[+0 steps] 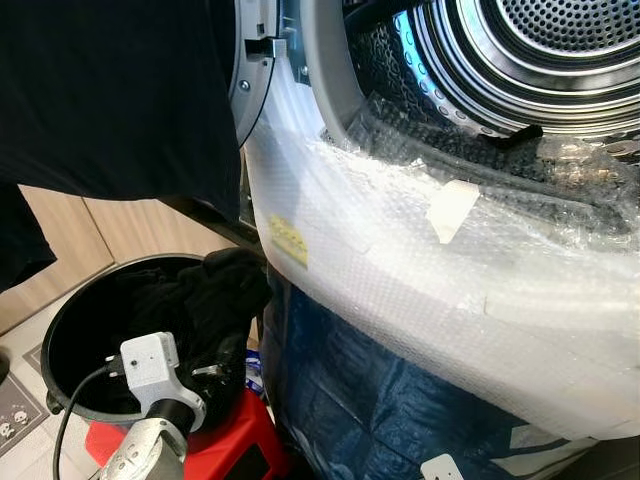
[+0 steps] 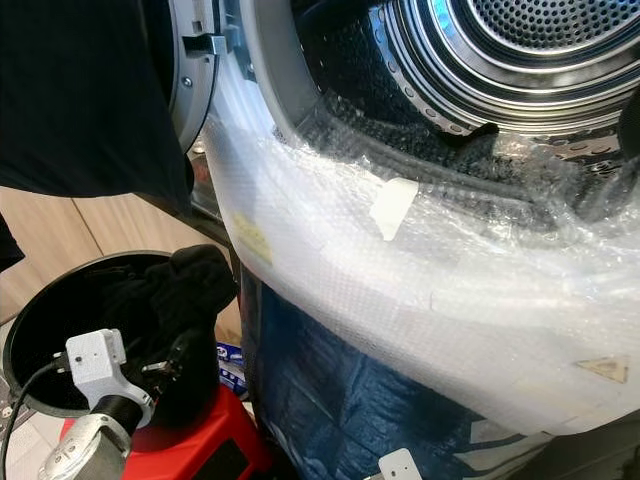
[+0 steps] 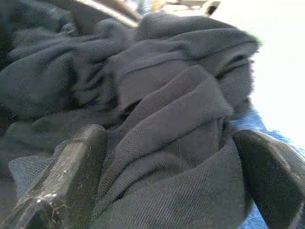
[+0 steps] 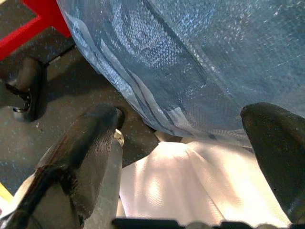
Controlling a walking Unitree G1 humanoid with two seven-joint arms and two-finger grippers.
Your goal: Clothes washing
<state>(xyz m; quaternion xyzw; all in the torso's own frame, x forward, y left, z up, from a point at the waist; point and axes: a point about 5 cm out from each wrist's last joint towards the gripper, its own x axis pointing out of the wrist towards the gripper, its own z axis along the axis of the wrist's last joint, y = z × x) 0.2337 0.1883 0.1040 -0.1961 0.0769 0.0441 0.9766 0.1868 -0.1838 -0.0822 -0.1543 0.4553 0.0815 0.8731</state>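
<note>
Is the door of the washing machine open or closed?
Open: the steel drum shows through the uncovered opening, with the grey door seal exposed.

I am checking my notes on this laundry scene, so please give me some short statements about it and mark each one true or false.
1. The dark clothes lie in a round black bucket. True.
2. The black bucket stands on a blue stool. False: the stool beneath it is red.
3. The left gripper has its fingers on either side of a fold of the dark clothes. True.
4. The washing machine's steel drum is full of clothes. False: the part in view looks bare.
5. Clear bubble wrap covers the machine's front. True.
6. The right gripper holds a garment. False: its fingers are apart, with nothing between them.
</note>
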